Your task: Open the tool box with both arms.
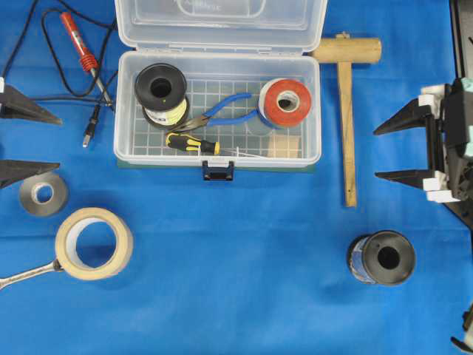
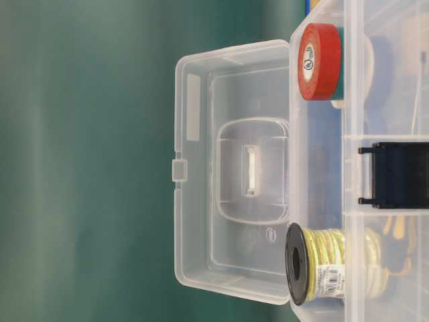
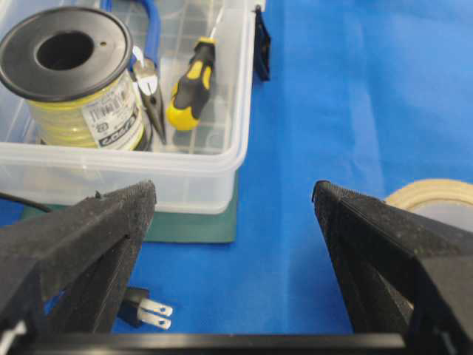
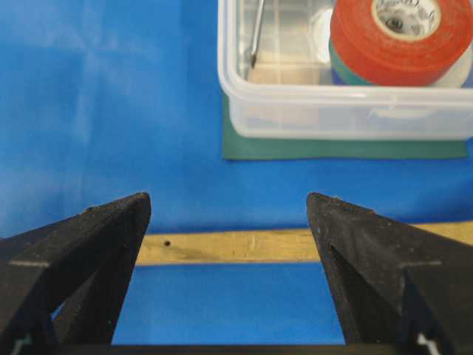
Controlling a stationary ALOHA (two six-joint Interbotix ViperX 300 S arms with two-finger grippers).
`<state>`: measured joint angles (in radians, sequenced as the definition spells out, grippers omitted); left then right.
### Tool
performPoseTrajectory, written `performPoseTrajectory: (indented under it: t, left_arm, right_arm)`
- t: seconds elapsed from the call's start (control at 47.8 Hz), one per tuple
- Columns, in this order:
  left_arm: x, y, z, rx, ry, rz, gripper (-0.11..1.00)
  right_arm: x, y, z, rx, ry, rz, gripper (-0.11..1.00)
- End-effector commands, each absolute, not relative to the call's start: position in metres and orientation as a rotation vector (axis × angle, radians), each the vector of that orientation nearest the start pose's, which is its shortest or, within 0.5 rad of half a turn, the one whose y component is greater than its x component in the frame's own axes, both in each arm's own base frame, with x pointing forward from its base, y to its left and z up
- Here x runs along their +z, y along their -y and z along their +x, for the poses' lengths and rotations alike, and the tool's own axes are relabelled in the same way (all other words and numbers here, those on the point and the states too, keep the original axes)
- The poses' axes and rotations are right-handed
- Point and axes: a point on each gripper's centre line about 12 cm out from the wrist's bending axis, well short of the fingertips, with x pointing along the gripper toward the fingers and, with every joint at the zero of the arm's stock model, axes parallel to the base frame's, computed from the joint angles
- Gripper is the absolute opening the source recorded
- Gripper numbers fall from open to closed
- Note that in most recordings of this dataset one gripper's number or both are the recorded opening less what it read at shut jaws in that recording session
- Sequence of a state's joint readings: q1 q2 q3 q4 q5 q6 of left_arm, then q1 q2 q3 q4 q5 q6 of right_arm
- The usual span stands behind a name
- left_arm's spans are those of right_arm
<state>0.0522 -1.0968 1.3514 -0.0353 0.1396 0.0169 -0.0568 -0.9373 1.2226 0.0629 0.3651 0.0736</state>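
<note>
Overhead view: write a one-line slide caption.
Tool box lid open, showing wire spool, pliers, screwdriver and red tape.

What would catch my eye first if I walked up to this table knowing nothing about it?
Probably the clear tool box at top centre, its lid thrown back, showing a red tape roll, a yellow wire spool, blue-handled pliers and a screwdriver. Next, the two black pointed tools, left and right, standing open and empty at the table's sides.
</note>
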Motion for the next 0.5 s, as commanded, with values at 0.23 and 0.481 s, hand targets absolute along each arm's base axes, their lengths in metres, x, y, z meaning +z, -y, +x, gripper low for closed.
performPoseTrajectory:
  t: [0.23, 0.481]
  left_arm:
    - [0.2010, -0.0079, 0.1615, 0.050, -0.375, -0.027, 0.90]
    - [0.2010, -0.0079, 0.1615, 0.050, -0.375, -0.027, 0.90]
  right_arm:
    - [0.2055, 0.0070, 0.1776, -0.072, -0.610, 0.153, 0.84]
    - [0.2066, 0.0070, 0.1776, -0.072, -0.605, 0.153, 0.84]
